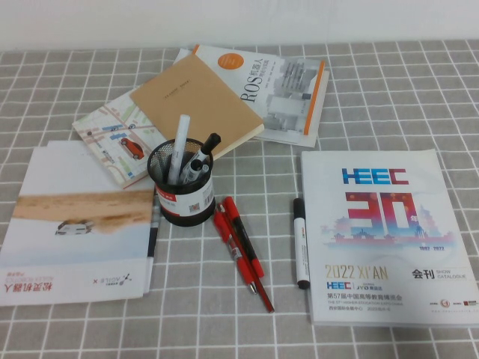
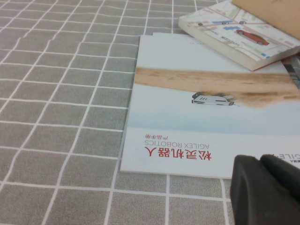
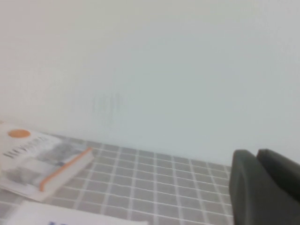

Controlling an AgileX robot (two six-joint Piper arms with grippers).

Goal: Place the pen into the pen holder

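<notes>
Pen (image 1: 179, 149) standing in pen holder (image 1: 181, 191) — task looking done. Left gripper (image 2: 267, 187) hovering in front of brochure (image 2: 206, 108), right gripper (image 3: 265, 187) facing wall; both well clear, grip state unreadable. Risk: sweeping arm tipping cup.

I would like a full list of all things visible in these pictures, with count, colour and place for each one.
pen: 1, all white, standing in the pen holder.
pen holder: 1, black mesh with red-and-white label, table centre.
dark-capped pens: a few, in the holder beside the white one.
red pens: 2, lying right of the holder.
white marker: 1, black cap, left of the catalogue.
catalogue: 1, white, right side.
brochure: 1, pale blue and white, left side.
brown notebook: 1, atop the map book.
ROS book: 1, white and orange, far centre.
left claw: black, in front of the brochure.
right claw: black, raised, facing the wall.
</notes>
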